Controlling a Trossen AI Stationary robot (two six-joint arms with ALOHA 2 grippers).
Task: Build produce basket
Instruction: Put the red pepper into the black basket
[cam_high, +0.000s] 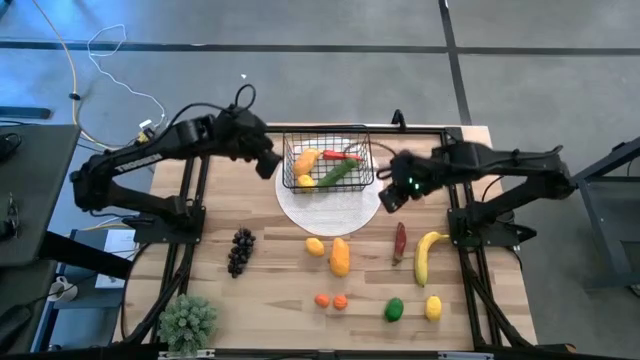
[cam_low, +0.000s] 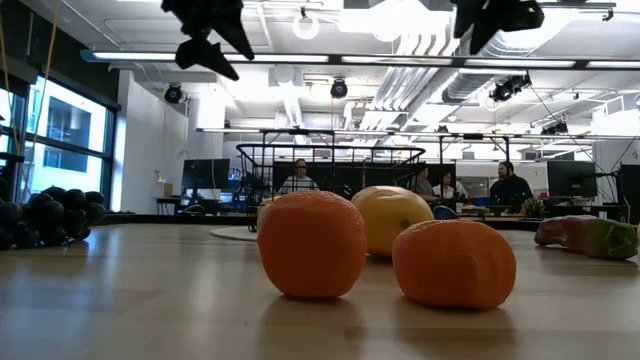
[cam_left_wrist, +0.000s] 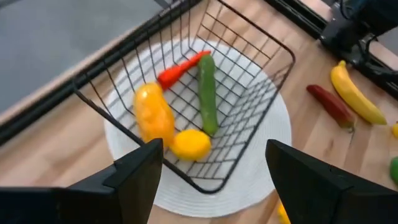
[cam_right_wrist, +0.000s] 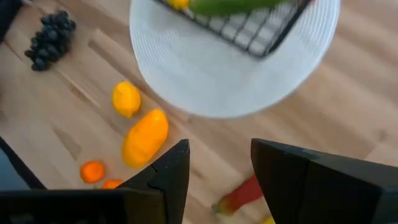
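Basket (cam_high: 328, 164), black wire mesh, rectangular, sits on a round white plate (cam_high: 330, 207) between both end effectors. Already inside: yellow-orange pepper-like piece (cam_left_wrist: 153, 114), yellow lemon (cam_left_wrist: 190, 143), green cucumber (cam_left_wrist: 207, 99), red chilli (cam_left_wrist: 180, 67).

Left end effector (cam_high: 268, 160) hovers just beside the basket's left wall, released, nothing between its fingers. Right end effector (cam_high: 392, 193) hangs off the basket's right corner over the plate rim, fingers parted, also empty.

Step in hand looks like fetching the next piece. Closest to the right end effector: dark red chilli (cam_high: 400, 240) and yellow banana (cam_high: 427, 255), both just below it on the wooden surface (cam_high: 280, 280). Suggest chilli first, gripped across its narrow width, then dropped over the basket.

Further out: orange elongated fruit (cam_high: 340, 256), small yellow lemon (cam_high: 315, 246), two orange pieces (cam_high: 331, 300), green lime (cam_high: 394, 309), dark grapes (cam_high: 241, 250). Spiky green potted plant (cam_high: 188, 322) is well clear. Main obstruction is the basket rim; low-view depth is poor, so clearance over it is probably fine but unconfirmed.
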